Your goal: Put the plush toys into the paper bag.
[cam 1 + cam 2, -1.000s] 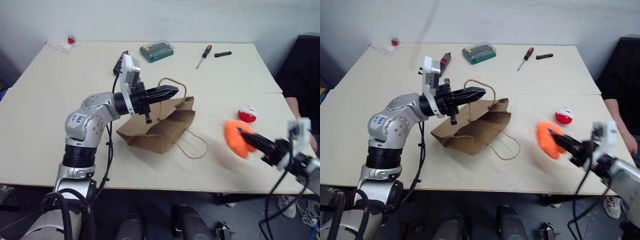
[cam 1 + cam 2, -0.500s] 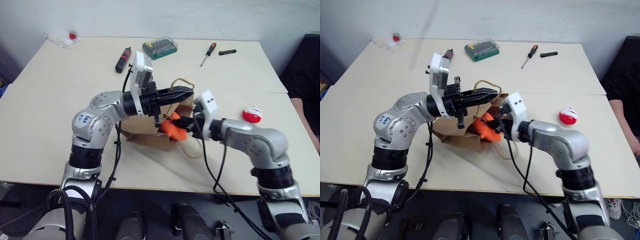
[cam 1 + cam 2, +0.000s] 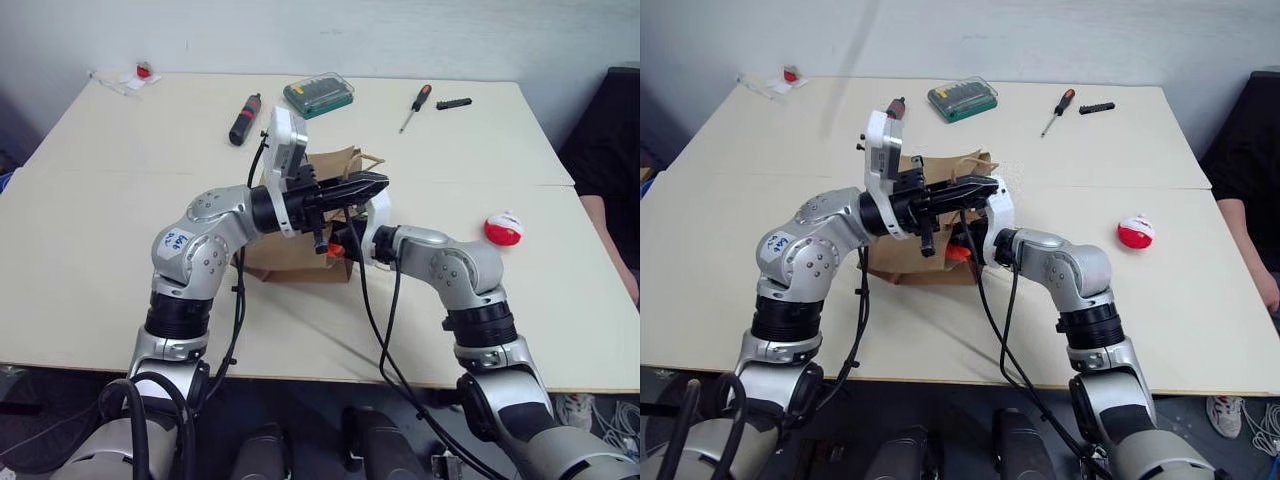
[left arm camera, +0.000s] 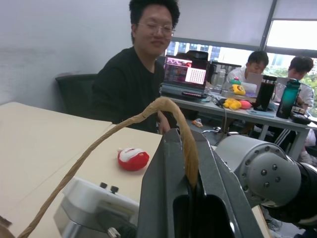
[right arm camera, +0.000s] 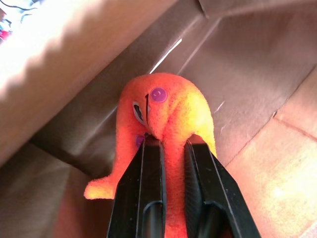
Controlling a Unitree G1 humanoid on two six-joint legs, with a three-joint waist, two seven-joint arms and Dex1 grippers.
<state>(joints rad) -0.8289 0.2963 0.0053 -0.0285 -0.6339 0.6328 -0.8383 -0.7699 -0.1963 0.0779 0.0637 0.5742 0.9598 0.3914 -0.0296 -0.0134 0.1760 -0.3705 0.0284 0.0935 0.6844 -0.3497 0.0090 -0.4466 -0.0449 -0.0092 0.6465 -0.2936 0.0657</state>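
The pale, smooth tabletop [image 3: 90, 250] carries everything. Near its middle lies the paper bag [image 3: 295, 255], brown kraft, creased and matte, its mouth lifted open toward the robot's right. One twisted paper loop handle [image 4: 124, 124] is pinched between the closed jaws of the left gripper [image 3: 375, 184], which holds that side of the mouth up; the cord arches over the black fingertips and runs down toward the bag.

Inside the bag's mouth sits the orange plush toy [image 5: 166, 124], a fuzzy rounded blob with a purple button eye and a stubby leg sticking out. The right gripper [image 5: 166, 148] reaches into the opening, and its jaws stand narrowly apart, squeezing the toy's soft body between them; brown paper walls with fold lines surround it on all sides.

The red-and-white plush ball [image 3: 502, 229] lies on the bare tabletop well apart from the bag, on the robot's right.

At the far edge are a green box with a clear lid [image 3: 318, 96], a black-and-red tool handle [image 3: 245, 119], a screwdriver with a red-and-black handle [image 3: 413, 107], a short black bit [image 3: 453, 103] and a small red thing on clear wrapping [image 3: 130, 79].

In the left wrist view a person in a black top [image 4: 131, 84] sits beyond the tabletop.
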